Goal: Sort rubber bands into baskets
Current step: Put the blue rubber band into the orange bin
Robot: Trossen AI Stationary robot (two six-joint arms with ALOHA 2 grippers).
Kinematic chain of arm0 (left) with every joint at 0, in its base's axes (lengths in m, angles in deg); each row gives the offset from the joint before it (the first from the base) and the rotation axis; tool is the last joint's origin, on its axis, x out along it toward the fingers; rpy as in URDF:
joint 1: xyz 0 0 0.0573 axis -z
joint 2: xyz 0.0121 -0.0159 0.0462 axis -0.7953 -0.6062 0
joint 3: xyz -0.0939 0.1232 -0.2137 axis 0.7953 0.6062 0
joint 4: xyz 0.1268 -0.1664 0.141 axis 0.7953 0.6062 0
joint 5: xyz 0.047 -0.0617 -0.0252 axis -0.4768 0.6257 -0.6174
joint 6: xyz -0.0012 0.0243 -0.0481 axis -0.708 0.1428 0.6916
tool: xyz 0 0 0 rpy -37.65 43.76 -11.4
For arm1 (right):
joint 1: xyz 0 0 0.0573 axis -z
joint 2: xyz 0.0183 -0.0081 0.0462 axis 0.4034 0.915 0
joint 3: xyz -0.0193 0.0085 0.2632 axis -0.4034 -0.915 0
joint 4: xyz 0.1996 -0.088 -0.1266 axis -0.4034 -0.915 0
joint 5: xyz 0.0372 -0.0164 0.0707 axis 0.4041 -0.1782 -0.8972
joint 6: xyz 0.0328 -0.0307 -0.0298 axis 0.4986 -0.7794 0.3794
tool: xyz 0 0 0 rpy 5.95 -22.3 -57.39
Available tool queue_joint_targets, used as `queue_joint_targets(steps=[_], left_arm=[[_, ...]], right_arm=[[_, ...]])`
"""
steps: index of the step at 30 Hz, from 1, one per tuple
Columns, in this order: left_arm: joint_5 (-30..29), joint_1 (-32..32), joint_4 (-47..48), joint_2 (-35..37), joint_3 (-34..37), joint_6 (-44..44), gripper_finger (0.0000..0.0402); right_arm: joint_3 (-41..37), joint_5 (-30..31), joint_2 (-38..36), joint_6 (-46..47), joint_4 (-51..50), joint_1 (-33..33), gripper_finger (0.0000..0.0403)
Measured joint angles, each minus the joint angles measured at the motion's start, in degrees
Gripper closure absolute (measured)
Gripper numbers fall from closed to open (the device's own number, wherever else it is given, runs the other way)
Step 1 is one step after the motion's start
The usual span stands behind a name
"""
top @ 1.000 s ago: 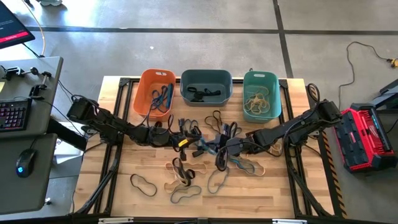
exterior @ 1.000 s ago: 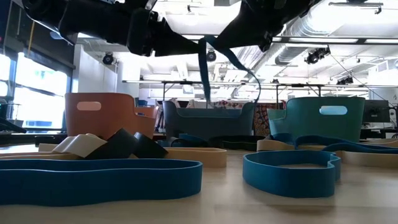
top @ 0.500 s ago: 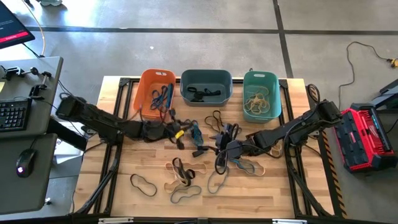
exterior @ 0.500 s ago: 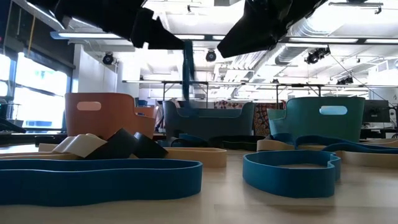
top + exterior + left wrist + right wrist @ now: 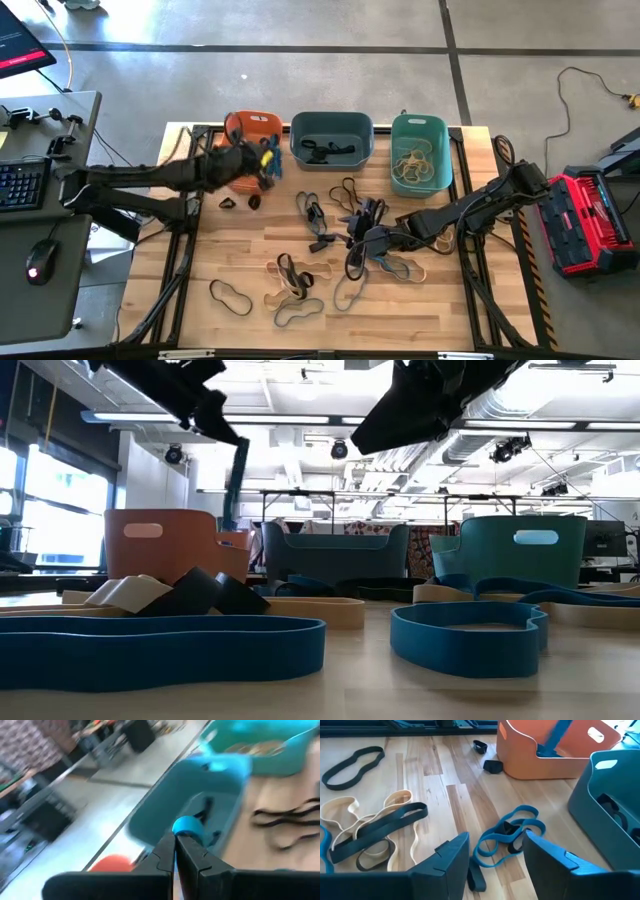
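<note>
My left fingers (image 5: 262,160) are clamped on a blue band (image 5: 236,480), which hangs down from them over the orange basket (image 5: 240,135) at the far left of the tabletop (image 5: 240,270). In the left wrist view the fingers (image 5: 200,857) sit pressed together with the blue band (image 5: 188,826) pinched at their tips.

My right fingers (image 5: 362,238) stand apart, holding nothing, low over the middle of the tabletop. In the right wrist view the two fingers (image 5: 451,856) frame a tangle of blue bands (image 5: 507,834) lying flat on the wood just beyond them.

The three baskets stand in a row along the far edge: orange at left, grey basket (image 5: 331,139) in the middle, teal basket (image 5: 420,152) at right. The orange one holds blue bands, the grey one dark bands (image 5: 325,150), the teal one tan bands (image 5: 415,165).

Loose bands remain spread over the tabletop: a black loop (image 5: 230,296) near left, tan loops (image 5: 395,800) and dark loops (image 5: 380,837) mixed in the near middle, and two small dark pieces (image 5: 240,202) just near of the orange basket.
</note>
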Motion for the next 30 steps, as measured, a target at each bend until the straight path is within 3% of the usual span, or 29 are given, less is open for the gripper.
queue_joint_targets(steps=[4,8,17,30], left_arm=[[1.1,-7.0,5.8,0.5,-2.5,-3.8,0.0401],[5.8,-13.1,11.1,0.1,-4.1,-6.4,0.0401],[11.5,-21.1,21.2,-1.3,-4.2,-7.2,0.0401],[14.7,-31.8,18.1,-19.2,-4.2,-11.8,0.0401]], right_arm=[[0.0,0.0,0.0,-0.4,-0.6,0.0,0.0231],[0.0,0.0,0.0,-0.4,-0.9,0.0,0.0231],[0.0,0.0,0.0,-0.4,-1.7,0.0,0.0231],[0.0,0.0,0.0,-0.9,-1.8,0.0,0.0231]])
